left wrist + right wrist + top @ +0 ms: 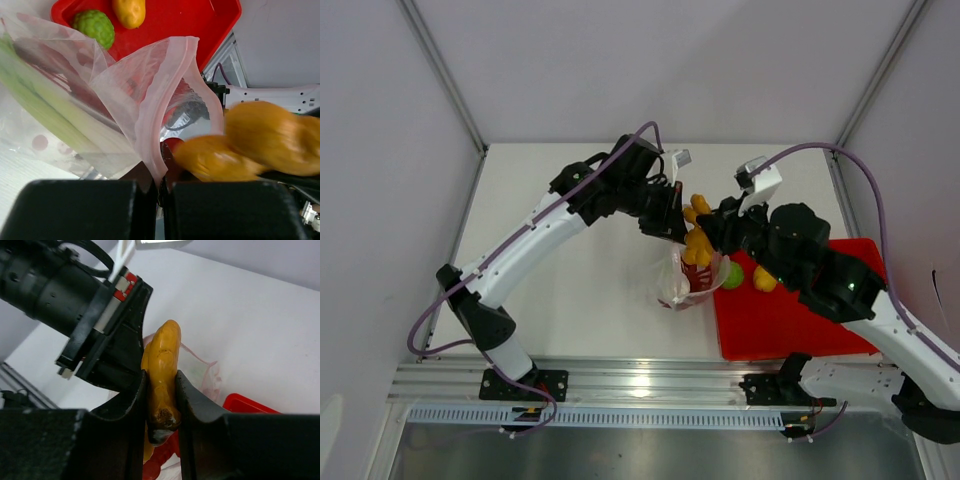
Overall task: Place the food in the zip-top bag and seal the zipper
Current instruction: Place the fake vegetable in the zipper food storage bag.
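left gripper (161, 192) is pinching zip-top bag (125, 85) mouth edge, bottom centre | right gripper (161, 385) is clamping yellow-orange piece (165, 340), mid-frame

The top view is bright and even. The white table (570, 300) has only soft, pale shadows, and the metal rail (640, 378) at the front shines with glare. In the left wrist view the yellow food (250, 145) is smeared and blurry, the bag (125, 95) looks sharper, and the left gripper (161, 210) is a dark, fuzzy block. In the right wrist view the right gripper (161, 390) is dark, the yellow food is clear, and a white glow sits at the top edge.
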Available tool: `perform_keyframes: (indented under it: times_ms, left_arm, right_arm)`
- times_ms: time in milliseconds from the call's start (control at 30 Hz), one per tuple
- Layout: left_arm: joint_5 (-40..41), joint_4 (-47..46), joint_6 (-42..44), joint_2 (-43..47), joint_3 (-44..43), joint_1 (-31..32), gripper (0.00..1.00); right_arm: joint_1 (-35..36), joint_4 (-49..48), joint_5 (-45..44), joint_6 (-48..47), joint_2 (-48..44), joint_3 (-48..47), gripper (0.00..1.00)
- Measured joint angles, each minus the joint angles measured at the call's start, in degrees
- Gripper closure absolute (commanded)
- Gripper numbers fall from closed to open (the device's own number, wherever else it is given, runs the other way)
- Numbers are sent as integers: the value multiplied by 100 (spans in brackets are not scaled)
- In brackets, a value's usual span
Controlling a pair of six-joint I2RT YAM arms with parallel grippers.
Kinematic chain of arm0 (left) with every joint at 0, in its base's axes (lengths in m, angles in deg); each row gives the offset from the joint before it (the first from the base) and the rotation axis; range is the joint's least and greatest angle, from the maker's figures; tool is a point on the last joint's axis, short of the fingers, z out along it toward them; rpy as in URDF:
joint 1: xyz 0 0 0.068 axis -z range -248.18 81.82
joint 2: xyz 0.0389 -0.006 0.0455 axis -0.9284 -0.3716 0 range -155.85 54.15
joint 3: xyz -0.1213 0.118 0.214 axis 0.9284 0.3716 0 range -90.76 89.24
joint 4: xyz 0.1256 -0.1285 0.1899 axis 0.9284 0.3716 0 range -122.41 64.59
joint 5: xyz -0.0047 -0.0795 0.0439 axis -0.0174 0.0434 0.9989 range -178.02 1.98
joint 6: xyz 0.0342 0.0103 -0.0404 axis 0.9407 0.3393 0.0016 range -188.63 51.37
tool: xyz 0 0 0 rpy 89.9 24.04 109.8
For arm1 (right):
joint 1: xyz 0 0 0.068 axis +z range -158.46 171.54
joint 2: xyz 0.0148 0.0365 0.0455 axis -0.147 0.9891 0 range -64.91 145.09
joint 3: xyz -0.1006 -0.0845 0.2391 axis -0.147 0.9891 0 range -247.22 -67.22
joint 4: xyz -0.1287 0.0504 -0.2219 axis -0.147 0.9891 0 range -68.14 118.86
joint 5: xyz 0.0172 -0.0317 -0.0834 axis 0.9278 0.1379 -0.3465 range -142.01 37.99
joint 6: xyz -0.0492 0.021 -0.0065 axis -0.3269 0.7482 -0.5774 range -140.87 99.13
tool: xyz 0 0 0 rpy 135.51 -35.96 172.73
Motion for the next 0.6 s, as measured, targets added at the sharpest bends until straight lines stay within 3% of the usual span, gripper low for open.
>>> perform_keyframes:
  times_ms: [333,600]
  left_arm:
    - [46,101,-131,2,2,-90,99]
    - [-2,-173,-343,205,264,-92,99]
  right_arm:
    - [612,125,-1379,-114,481,210,100]
    - [844,188,-1725,-55,531,719,100]
